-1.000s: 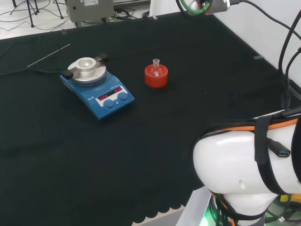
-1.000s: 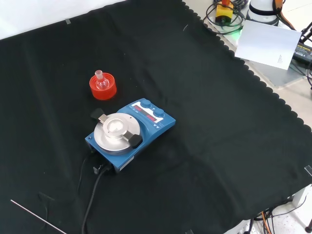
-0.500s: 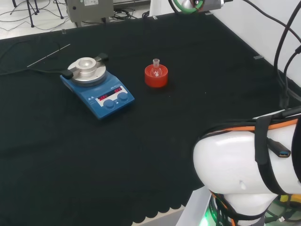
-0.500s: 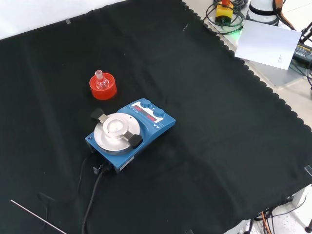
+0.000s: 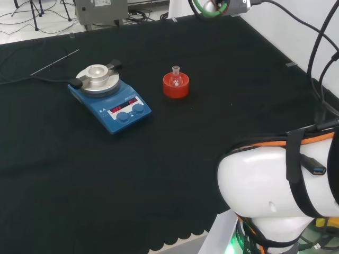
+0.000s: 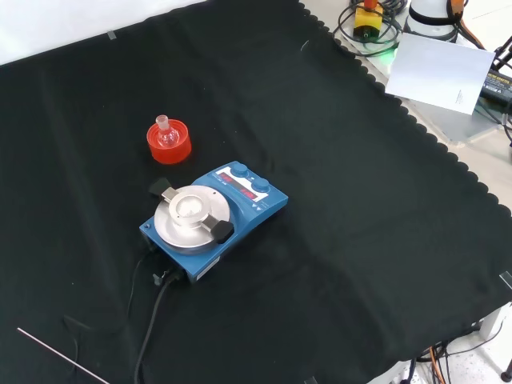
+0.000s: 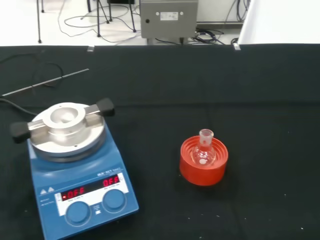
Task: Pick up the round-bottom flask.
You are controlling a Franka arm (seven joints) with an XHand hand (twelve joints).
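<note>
Round-bottom flask (image 7: 203,150), seemingly empty, upright in red ribbed stand (image 7: 203,165), at three o'clock from blue hotplate (image 7: 80,190) in wrist view; finger state impossible to tell.

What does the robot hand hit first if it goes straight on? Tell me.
Judging by the wrist view, probably bare black cloth between the hotplate and the round-bottom flask on its red stand; depth unclear.

The blue hotplate (image 7: 75,172) carries two red lit displays and small white print.
</note>
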